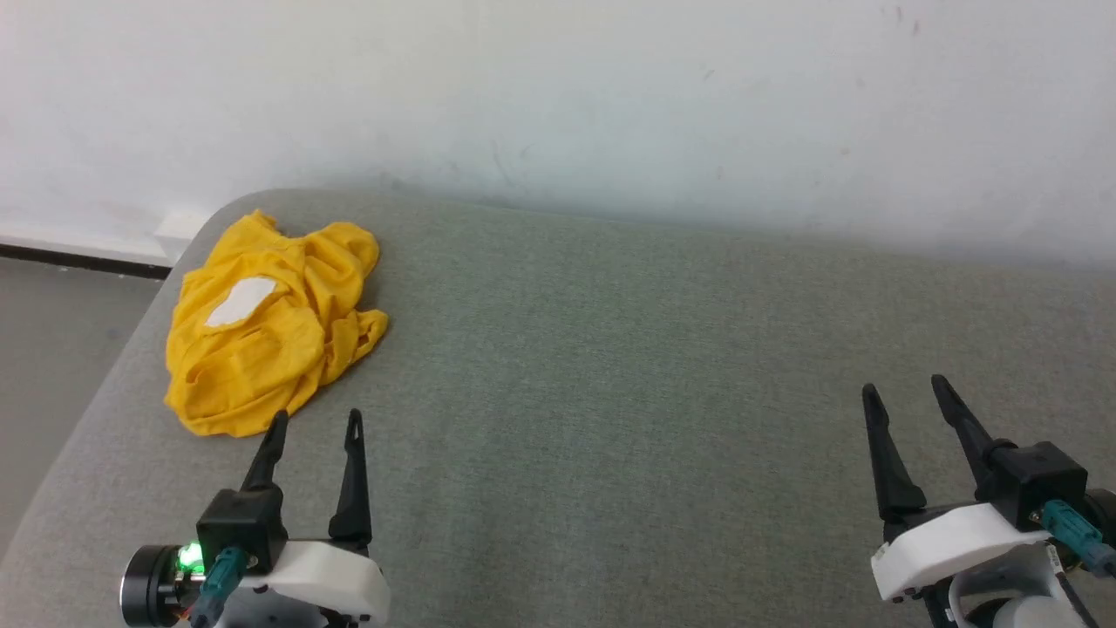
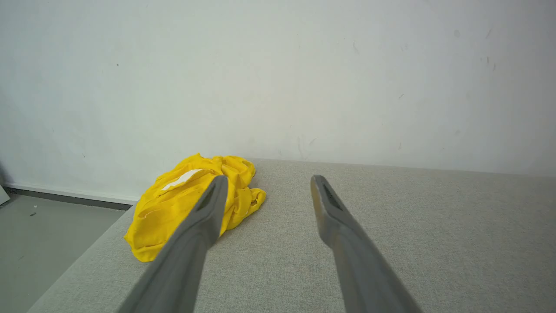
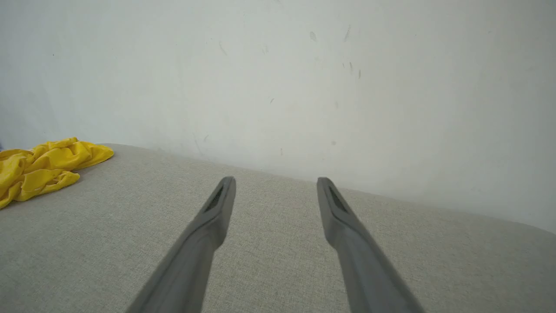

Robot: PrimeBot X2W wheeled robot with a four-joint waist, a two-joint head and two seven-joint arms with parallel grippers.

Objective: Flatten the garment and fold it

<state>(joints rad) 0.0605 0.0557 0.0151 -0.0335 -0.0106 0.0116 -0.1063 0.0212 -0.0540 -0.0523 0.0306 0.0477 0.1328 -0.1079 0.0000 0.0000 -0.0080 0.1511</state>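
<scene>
Mustard-yellow T-shirt (image 1: 270, 331) lies crumpled in a loose heap at the far left corner of the grey fabric-covered surface (image 1: 610, 392), close to the rounded edge where the surface drops off toward the floor (image 1: 52, 349). One white patch (image 1: 240, 301) faces upward on its upper folds, and the rest is bunched into ridges and creases (sleeves and collar cannot be told apart in the pile). In the left wrist view the shirt (image 2: 160, 217) sits ahead and to the left, with the same white patch showing near its top. In the right wrist view it (image 3: 43, 169) appears far off at the left edge. The left gripper (image 1: 316, 417) hovers just on the near side of the shirt, its fingers spread wide and holding nothing. Its left fingertip comes right up to the near hem, though contact cannot be judged. From the left wrist camera, that gripper (image 2: 269, 179) shows its left finger crossing in front of the yellow cloth. The right gripper (image 1: 903, 385) is well apart from the shirt, over bare fabric at the right, also spread wide and empty (image 3: 276, 179). A scuffed white wall (image 1: 610, 105) stands behind the surface.
</scene>
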